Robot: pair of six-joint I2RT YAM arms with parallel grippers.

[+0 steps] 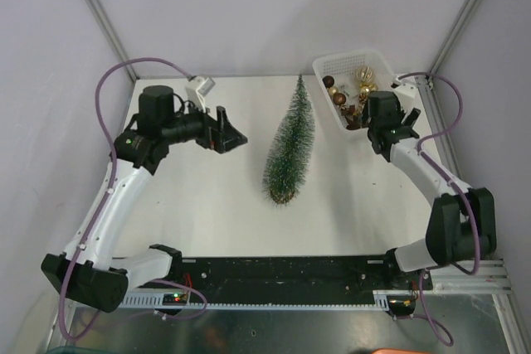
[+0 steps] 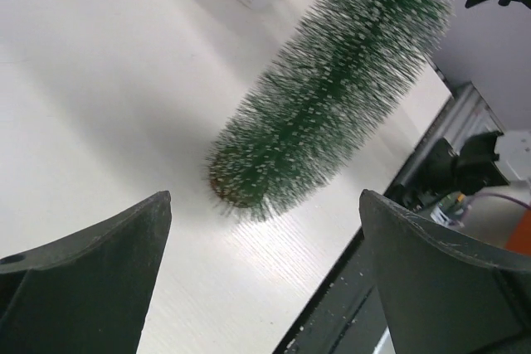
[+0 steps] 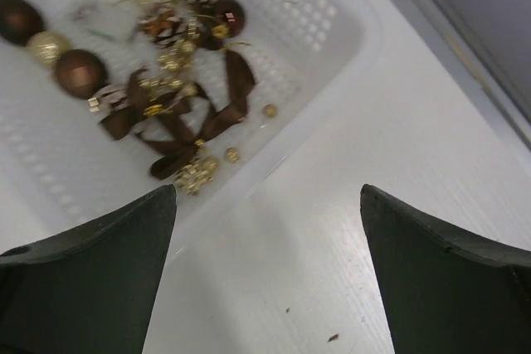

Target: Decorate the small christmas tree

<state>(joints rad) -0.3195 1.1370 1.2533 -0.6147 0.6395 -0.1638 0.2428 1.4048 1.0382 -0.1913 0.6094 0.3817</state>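
- Pale grey walls (image 1: 274,6) close in the far side and both flanks, with metal posts (image 1: 95,10) running up the corners
- White bench (image 1: 207,205) fills the middle of the top view, and a black rail (image 1: 282,271) runs along its near edge between the two arm bases
- Left arm (image 1: 116,196), white with black joints and a purple cable (image 1: 108,89) looped beside it, reaches from the near left corner toward the bench centre
- Right arm (image 1: 431,176), built the same way, bends from the near right corner up toward the far right
- Small christmas tree (image 1: 290,143), dark green with frosted bristles, stands on its brown base at about the middle of the bench, between the two arms and touching neither
- White plastic basket (image 1: 332,64) sits at the far right corner of the bench, well apart from the tree
- Left tool (image 2: 265,198) is just left of the tree and points at it; its fingers (image 2: 99,271) are spread wide with nothing between them, and the tree's lower part shows through the gap
- Right tool (image 3: 267,196) hovers at the near side of the basket, fingers (image 3: 448,279) spread wide and holding nothing, over bare bench just short of the rim
- Brown and gold baubles (image 3: 79,72) lie in the basket with brown ribbon bows (image 3: 199,122) and small gold beads (image 3: 195,173)
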